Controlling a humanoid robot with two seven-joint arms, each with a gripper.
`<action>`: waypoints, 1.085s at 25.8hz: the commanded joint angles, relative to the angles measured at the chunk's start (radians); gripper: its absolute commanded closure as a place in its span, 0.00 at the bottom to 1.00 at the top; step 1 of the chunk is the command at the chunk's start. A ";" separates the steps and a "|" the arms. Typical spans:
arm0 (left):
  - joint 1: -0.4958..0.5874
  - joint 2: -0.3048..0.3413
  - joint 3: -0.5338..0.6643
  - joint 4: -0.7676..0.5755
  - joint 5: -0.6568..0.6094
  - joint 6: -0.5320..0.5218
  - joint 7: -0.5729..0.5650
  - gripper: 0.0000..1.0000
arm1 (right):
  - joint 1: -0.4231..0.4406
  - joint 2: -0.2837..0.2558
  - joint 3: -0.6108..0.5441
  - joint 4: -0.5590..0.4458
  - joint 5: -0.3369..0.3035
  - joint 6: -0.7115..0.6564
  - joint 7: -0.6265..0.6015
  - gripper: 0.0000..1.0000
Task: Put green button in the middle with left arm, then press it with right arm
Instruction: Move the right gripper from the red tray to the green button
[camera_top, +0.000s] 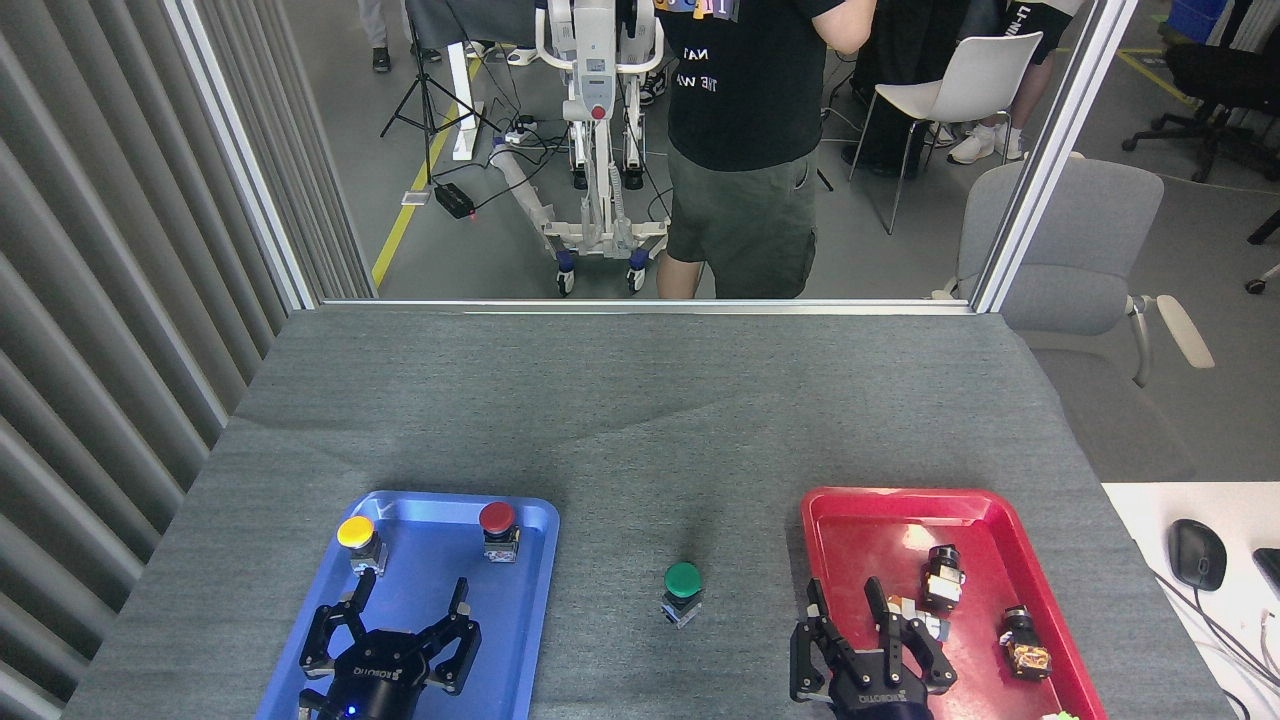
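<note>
My left tool (390, 640) sits low at the bottom left of the frame, over the blue tray (530, 600), fingers spread wide and holding nothing. My right tool (865, 645) is at the bottom right, fingers partly closed and empty, over the left edge of the red tray (1000, 520). Between the two trays the green button (682, 592) stands upright on the bare grey surface (640, 420), apart from both tools. In the blue tray's upper part stand a yellow button (357, 541) and a red button (498, 529). Small parts (1022, 640) lie in the red tray.
</note>
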 joint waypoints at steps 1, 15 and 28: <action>0.002 -0.003 0.009 -0.004 0.000 0.007 -0.004 0.01 | -0.032 0.006 0.078 0.040 0.012 0.008 0.049 0.81; -0.001 -0.006 0.041 0.004 0.024 0.008 -0.001 0.01 | -0.143 0.044 0.270 0.215 0.075 0.146 0.059 1.00; -0.001 -0.006 0.042 0.004 0.033 0.007 -0.002 0.01 | -0.190 0.064 0.286 0.347 0.073 0.203 0.055 1.00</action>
